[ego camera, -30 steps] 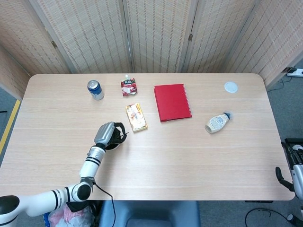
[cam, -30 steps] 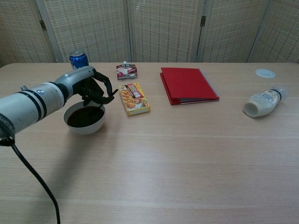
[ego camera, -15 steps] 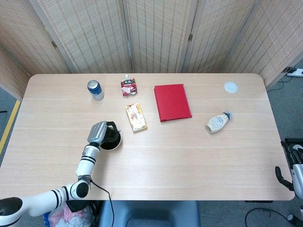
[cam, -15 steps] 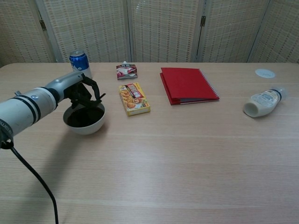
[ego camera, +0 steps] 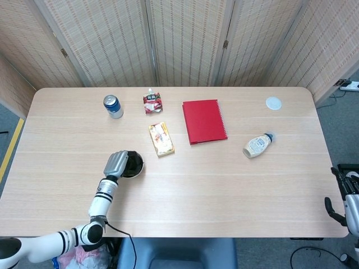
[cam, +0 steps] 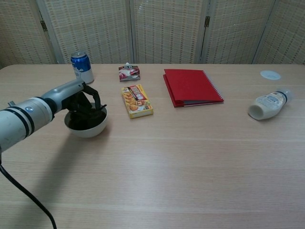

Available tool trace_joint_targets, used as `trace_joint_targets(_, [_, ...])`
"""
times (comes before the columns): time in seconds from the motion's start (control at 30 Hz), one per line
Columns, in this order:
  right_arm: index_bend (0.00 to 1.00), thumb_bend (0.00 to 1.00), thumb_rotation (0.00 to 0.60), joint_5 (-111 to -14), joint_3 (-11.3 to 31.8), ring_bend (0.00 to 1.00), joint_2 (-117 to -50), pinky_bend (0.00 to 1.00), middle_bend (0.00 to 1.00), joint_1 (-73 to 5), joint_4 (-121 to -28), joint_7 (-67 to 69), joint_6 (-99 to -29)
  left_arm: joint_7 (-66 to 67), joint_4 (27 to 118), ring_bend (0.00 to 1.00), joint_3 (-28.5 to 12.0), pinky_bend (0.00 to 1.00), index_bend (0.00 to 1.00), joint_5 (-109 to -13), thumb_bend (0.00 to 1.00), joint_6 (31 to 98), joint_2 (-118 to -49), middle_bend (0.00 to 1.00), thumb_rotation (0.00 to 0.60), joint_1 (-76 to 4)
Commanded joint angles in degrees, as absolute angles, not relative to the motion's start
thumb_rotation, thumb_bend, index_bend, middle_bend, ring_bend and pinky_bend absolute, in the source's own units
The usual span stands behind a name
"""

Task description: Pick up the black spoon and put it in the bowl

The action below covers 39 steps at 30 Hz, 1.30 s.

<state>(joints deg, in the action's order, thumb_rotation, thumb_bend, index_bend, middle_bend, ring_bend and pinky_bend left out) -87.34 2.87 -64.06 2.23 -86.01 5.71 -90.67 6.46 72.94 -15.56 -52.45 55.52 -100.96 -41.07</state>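
Over the near-left part of the wooden table (ego camera: pixel 235 185), the robot's left hand (cam: pixel 83 102) hangs low over a white bowl (cam: pixel 88 129) with a dark inside, its dark fingers (cam: pixel 95 98) curled down past the rim. The black spoon cannot be picked out: black fingers, black spoon and dark bowl interior blend together, so whether the fingers grip it or have let it go cannot be told. It is probably at or inside the bowl.

Judging by the task, the spoon should be light, stiff and smooth (so a little slippery); pinching the handle near its middle would suit it best.

A second ago the hand was higher, above the bowl's far rim, with something thin and dark sticking out past the fingers; it has since sunk toward the bowl and drawn back leftward.

The right hand (ego camera: pixel 338 203) hangs off the table's right edge; its grip cannot be judged.

Farther back sit a blue can (cam: pixel 82 67), a yellow box (cam: pixel 137 100), a red notebook (cam: pixel 191 87) and a squeeze bottle (cam: pixel 267 105).
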Motion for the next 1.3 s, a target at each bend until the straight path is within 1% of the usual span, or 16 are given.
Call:
trace_joint_targets(0.03, [0.09, 0.38, 0.6, -87.3, 2.87, 0.23, -63.98, 0.17, 0.18, 2.36, -86.04, 5.78, -90.85, 7.14, 72.08, 0.93, -15.71, 0.78, 0.68, -52.63, 0.45, 55.44, -101.94, 0.99, 0.6, -41.57])
trace_joint_targets(0.3, [0.09, 0.38, 0.6, -87.13, 2.88, 0.23, -63.93, 0.17, 0.18, 2.8, -86.11, 5.98, -91.37, 8.32, 67.97, 0.93, -17.54, 0.78, 0.68, -51.82, 0.45, 54.59, -104.55, 0.99, 0.6, -43.35])
trace_joint_targets(0.43, [0.09, 0.38, 0.6, -86.91, 2.94, 0.23, -63.89, 0.17, 0.18, 2.9, -86.14, 5.9, -91.37, 8.15, 66.52, 0.93, -18.1, 0.78, 0.68, -52.23, 0.45, 54.72, -104.69, 0.99, 0.6, -43.56])
trace_joint_targets(0.6, [0.09, 0.38, 0.6, -87.13, 2.99, 0.23, -63.9, 0.17, 0.18, 2.7, -86.28, 5.7, -91.25, 8.14, 66.64, 0.93, -17.86, 0.78, 0.68, -52.49, 0.45, 54.11, -103.55, 0.99, 0.6, -43.07])
trace_joint_targets(0.9, [0.09, 0.38, 0.6, -87.6, 2.85, 0.23, -63.95, 0.17, 0.18, 2.4, -86.24, 5.55, -90.9, 9.02, 70.93, 0.93, -16.44, 0.78, 0.68, -52.22, 0.45, 54.73, -101.52, 0.99, 0.6, -40.88])
trace_joint_targets(1.13, [0.09, 0.39, 0.6, -87.43, 2.85, 0.23, -63.85, 0.17, 0.18, 2.78, -86.25, 5.77, -91.39, 9.87, 71.0, 0.93, -16.78, 0.78, 0.68, -52.02, 0.45, 54.39, -102.82, 0.99, 0.6, -41.66])
trace_joint_targets(1.3, [0.09, 0.38, 0.6, -87.39, 2.86, 0.23, -63.72, 0.17, 0.18, 2.89, -86.34, 5.64, -91.51, 11.08, 68.62, 0.93, -17.89, 0.78, 0.68, -51.04, 0.45, 53.65, -104.87, 0.99, 0.6, -43.39])
